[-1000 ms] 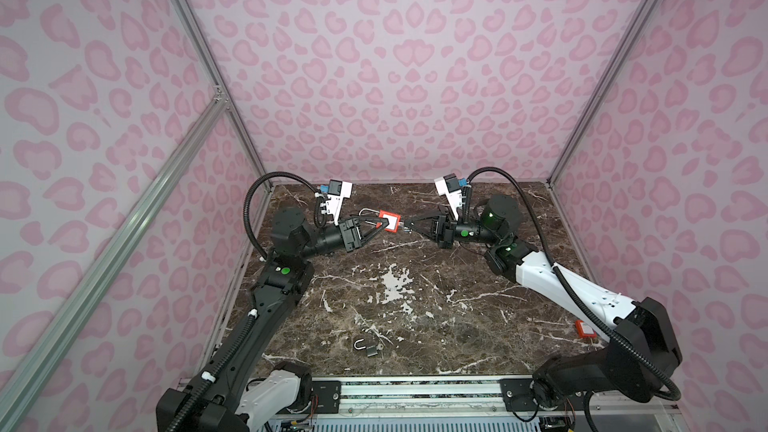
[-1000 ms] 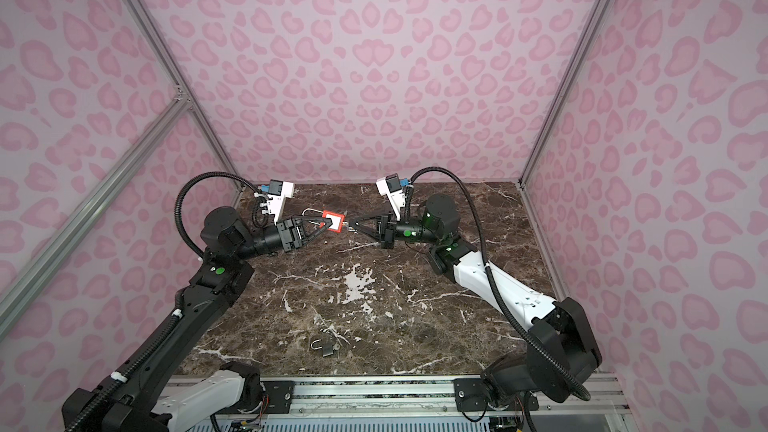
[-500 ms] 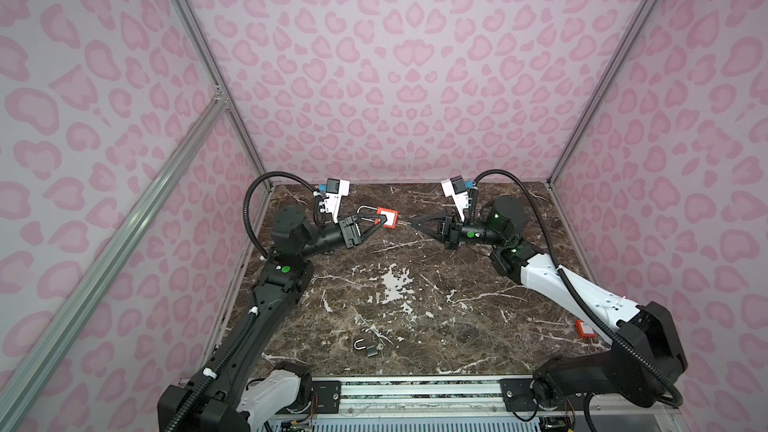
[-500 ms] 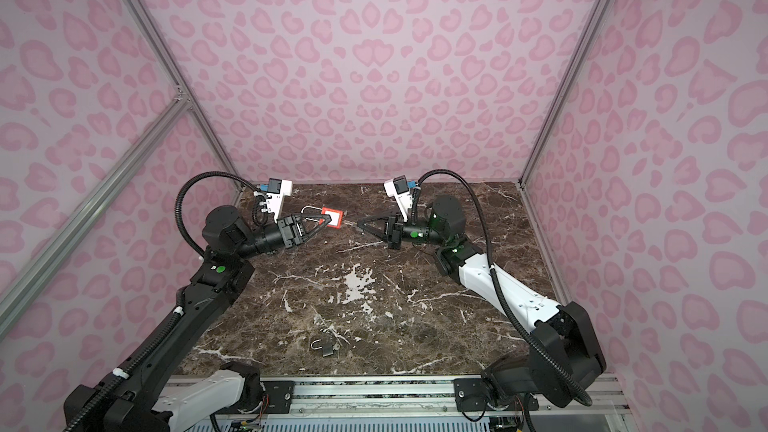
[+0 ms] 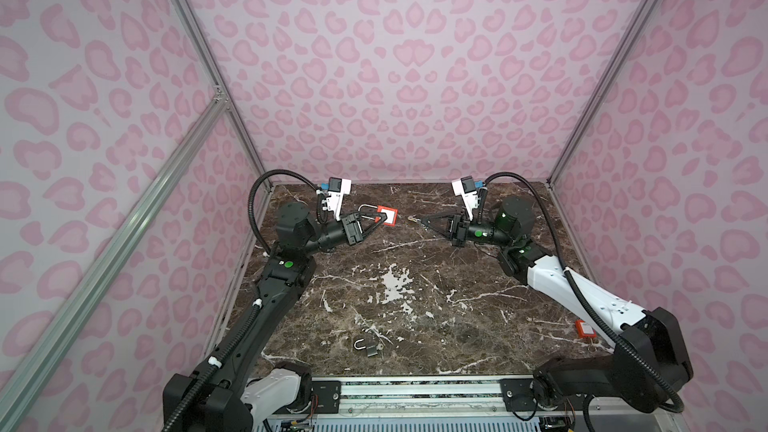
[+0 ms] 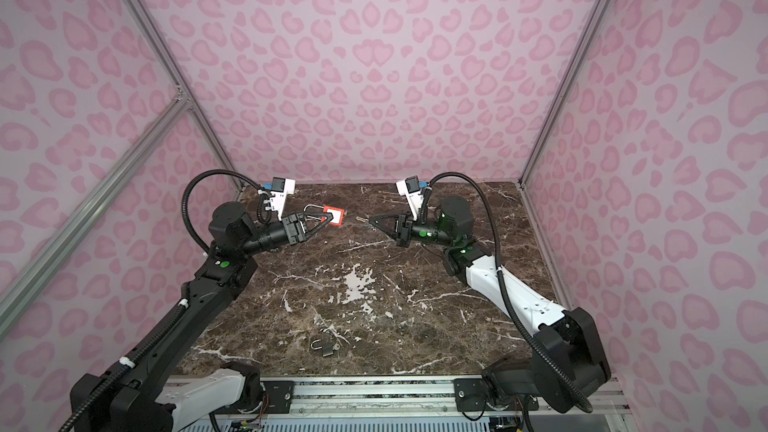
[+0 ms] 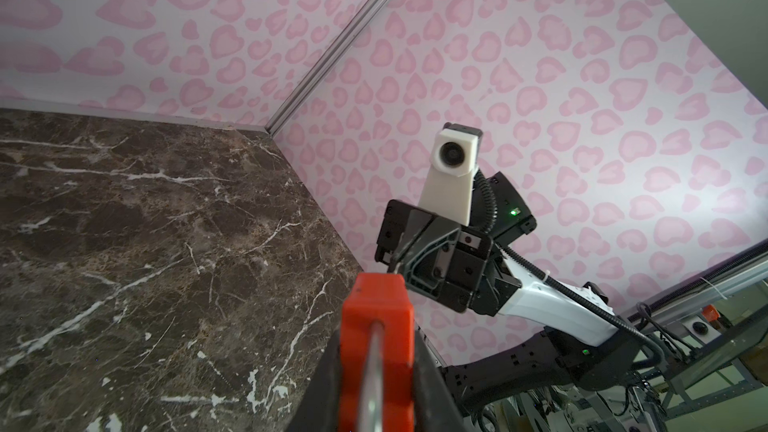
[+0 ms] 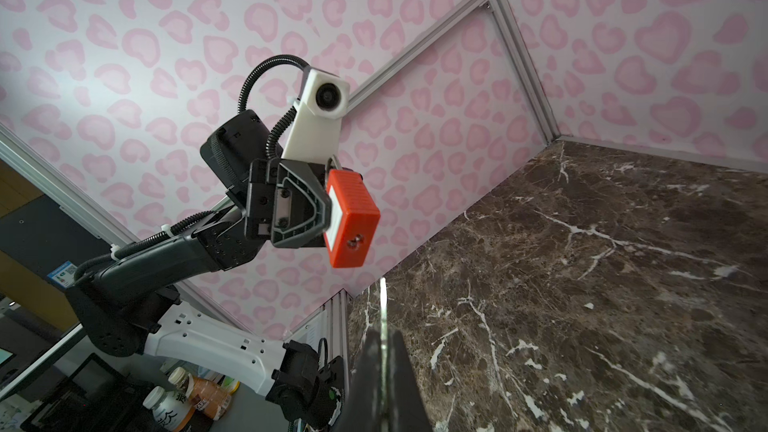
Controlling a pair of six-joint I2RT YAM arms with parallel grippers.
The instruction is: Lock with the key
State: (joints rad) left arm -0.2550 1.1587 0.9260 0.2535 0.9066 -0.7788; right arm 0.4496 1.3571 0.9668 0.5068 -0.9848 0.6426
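Clamping the red padlock [image 5: 386,216], the left pincer [image 5: 375,220] faced the right pincer [image 5: 423,223], which pinched the key [image 8: 382,301] just short of it.

Both top views look steeply down from high above the near edge, sharing almost the whole scene: the dark brown marbled surface [image 5: 395,284], the black left arm [image 5: 274,297] and the black-and-white right arm [image 5: 598,305]. The left wrist view looks closely along the red plastic padlock [image 7: 376,326] towards the right arm. The right wrist view looks along the thin silver key [image 8: 382,297] towards that padlock and the left arm.
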